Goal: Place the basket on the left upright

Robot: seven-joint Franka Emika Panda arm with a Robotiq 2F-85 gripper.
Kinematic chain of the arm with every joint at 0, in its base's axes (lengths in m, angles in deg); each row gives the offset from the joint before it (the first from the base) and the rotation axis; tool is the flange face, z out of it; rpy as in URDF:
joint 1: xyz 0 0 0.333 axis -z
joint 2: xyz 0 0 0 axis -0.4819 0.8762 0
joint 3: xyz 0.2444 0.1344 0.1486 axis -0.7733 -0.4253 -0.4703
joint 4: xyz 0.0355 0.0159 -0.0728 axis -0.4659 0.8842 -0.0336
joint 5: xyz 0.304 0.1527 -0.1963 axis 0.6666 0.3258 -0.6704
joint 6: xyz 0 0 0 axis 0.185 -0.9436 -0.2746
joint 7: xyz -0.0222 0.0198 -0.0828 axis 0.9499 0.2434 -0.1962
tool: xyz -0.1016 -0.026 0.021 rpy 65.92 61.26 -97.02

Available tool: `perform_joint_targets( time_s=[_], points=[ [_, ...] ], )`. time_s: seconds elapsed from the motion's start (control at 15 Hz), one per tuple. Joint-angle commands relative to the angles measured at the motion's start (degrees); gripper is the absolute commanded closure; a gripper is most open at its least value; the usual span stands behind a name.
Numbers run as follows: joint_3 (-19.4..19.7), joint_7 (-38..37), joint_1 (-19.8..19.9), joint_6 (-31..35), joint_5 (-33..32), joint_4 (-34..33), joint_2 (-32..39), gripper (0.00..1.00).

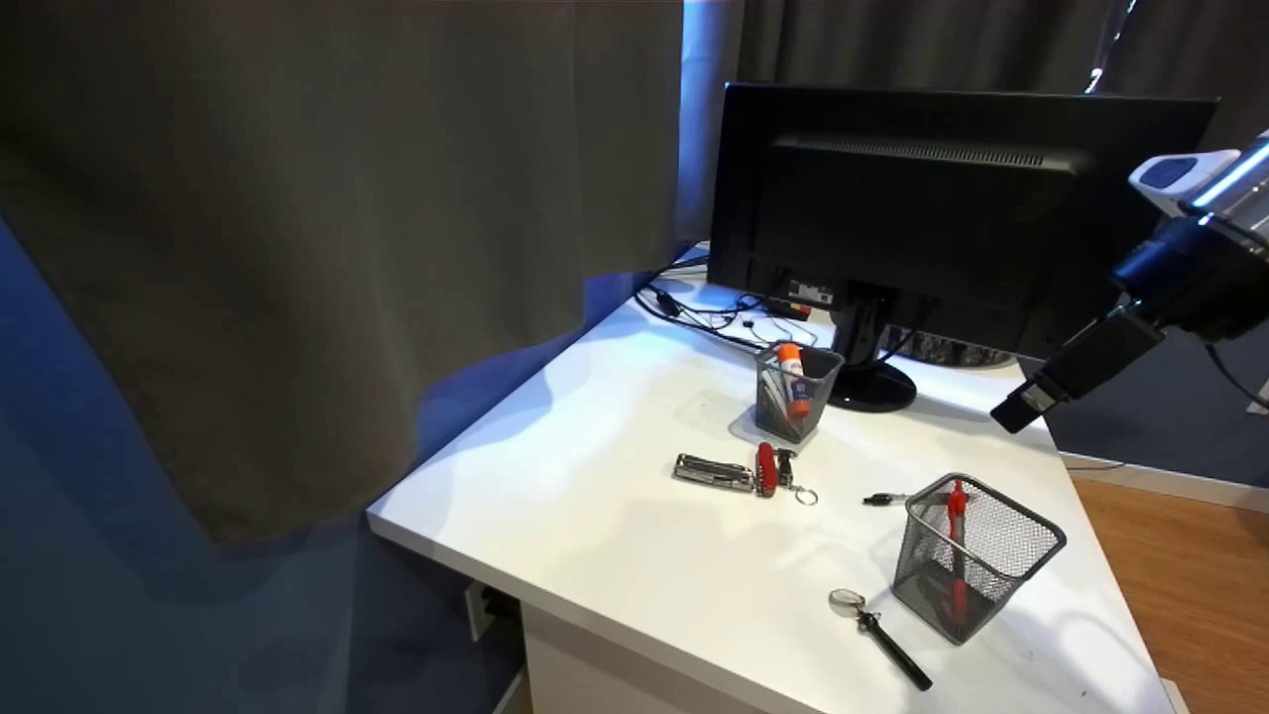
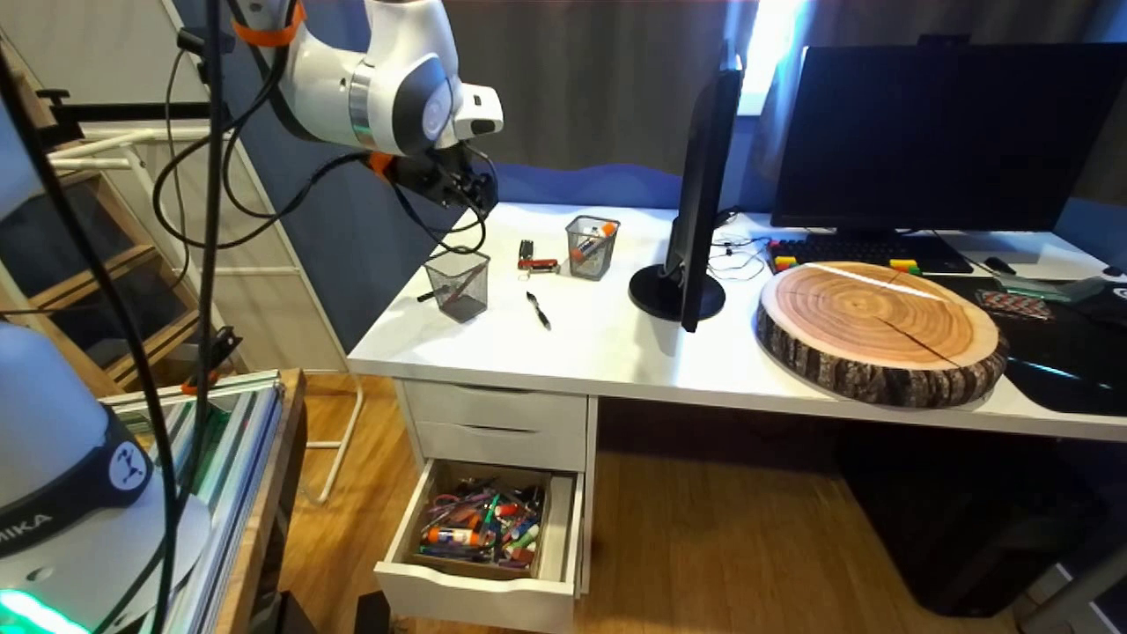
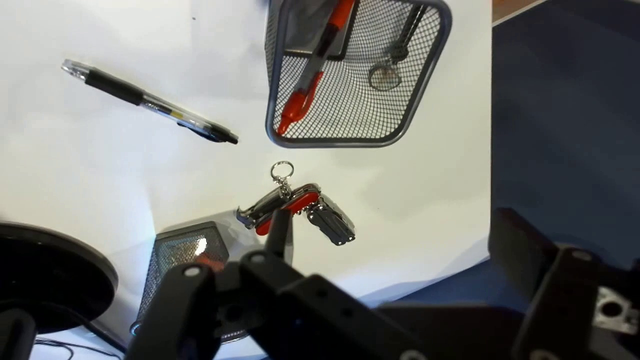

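Observation:
The basket (image 1: pixel 1011 531), a dark grey wire-mesh box, stands upright on the white desk near its edge, with a red pen inside. It also shows in an exterior view (image 2: pixel 475 286). In the wrist view the basket (image 3: pixel 360 107) is cut off by the top edge. My gripper (image 3: pixel 400 235) is open and empty, its fingers wide apart, apart from the basket. In an exterior view the gripper (image 1: pixel 1031 402) hangs above the desk beyond the basket; in an exterior view the gripper (image 2: pixel 471 194) is partly hidden by cables.
A mesh cup (image 1: pixel 773 402) with an orange-capped glue stick stands by the monitor (image 1: pixel 892 208). A multi-tool (image 1: pixel 714 473), red pocket knife (image 1: pixel 765 471), black pen (image 3: pixel 117 90) and magnifier (image 1: pixel 892 650) lie around the basket. A drawer (image 2: pixel 475 594) stands open below.

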Motion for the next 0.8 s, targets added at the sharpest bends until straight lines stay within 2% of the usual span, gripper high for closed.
perform_joint_targets(
  time_s=[0.0, 0.4, 0.47, 0.73],
  points=[
    [-7.5, -2.0, 5.9, -5.9, 3.3, 1.4, -4.0, 0.00],
    [-17.5, -1.3, 15.0, -11.0, 5.9, 1.4, -5.9, 0.00],
    [-14.1, -0.6, 12.1, -9.4, 4.1, 0.5, -3.1, 0.00],
    [-16.3, -0.6, 14.3, -10.0, 4.4, 0.9, -3.7, 0.00]
  ],
)
